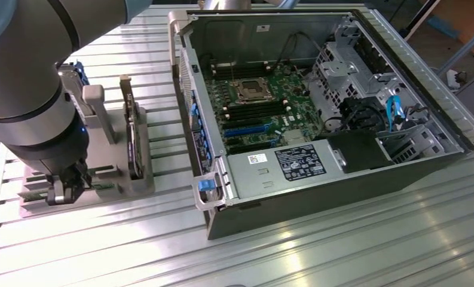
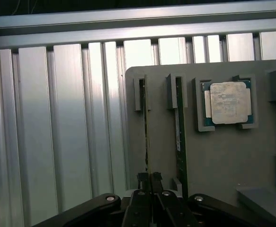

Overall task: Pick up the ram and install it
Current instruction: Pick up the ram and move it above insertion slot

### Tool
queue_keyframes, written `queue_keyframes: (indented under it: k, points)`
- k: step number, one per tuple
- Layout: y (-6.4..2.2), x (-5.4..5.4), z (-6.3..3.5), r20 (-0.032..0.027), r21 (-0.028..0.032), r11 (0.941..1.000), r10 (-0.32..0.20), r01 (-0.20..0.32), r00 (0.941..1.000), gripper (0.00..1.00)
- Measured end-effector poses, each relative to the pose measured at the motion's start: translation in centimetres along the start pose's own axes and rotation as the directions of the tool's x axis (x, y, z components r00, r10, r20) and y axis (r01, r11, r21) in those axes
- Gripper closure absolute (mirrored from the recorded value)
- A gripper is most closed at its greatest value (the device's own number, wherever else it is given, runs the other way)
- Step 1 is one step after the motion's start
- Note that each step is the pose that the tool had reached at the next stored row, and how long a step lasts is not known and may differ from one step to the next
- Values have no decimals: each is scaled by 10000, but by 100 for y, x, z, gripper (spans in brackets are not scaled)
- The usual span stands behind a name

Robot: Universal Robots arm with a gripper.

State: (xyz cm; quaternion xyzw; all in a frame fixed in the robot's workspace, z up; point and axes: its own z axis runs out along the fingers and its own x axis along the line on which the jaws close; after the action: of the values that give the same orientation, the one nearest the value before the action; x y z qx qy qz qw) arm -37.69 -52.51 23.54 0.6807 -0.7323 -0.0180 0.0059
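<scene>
While the gripper sits low over the grey holder, its jaws pinch the ram.
The stick runs straight out from between them; its twin stands just beside.

Ribbed aluminium tabletop gleams under bright light.

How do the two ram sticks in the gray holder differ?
The gripped ram stick sits in the shut gripper; the free ram stick beside it has nothing on it. The gripped one looks dark edge-on; the free one shows green. Both stand on edge in the gray holder's parallel slots.
</scene>
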Motion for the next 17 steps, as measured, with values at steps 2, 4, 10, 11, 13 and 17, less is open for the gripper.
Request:
queue_keyframes:
  k: [2, 4, 10, 11, 13, 17]
  points:
    - [1, 0, -19, 0, 1, 10000, 0, 0, 10000, 88]
    - [1, -1, -34, 2, 2, 10000, 0, 0, 10000, 88]
    - [3, -2, -102, 1, 1, 10000, 0, 0, 10000, 88]
    - [4, -2, -113, 1, 0, 10000, 0, 0, 10000, 88]
    - [5, -2, -137, 1, 0, 10000, 0, 0, 10000, 88]
    - [7, -4, -218, 1, 1, 10000, 0, 0, 10000, 88]
